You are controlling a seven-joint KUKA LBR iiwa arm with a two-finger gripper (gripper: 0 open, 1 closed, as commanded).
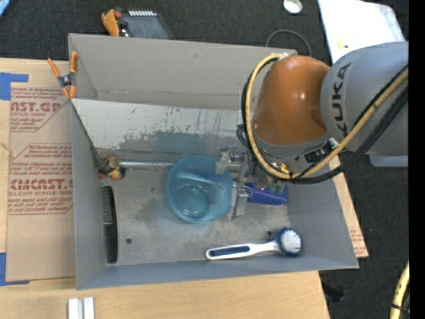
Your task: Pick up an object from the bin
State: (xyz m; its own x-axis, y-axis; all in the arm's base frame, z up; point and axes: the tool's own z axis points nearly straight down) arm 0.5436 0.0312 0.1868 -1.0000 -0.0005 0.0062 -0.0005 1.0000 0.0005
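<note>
Open floor (143,228) lies from 7 to 9 o'clock of the blue cup (194,190), between it and the black comb (109,223) along the left wall. At 3 o'clock the arm (292,105) and a small blue thing (267,195) crowd the cup; a white brush (255,248) bars 5 o'clock, a thin rod (143,165) 10 o'clock
</note>
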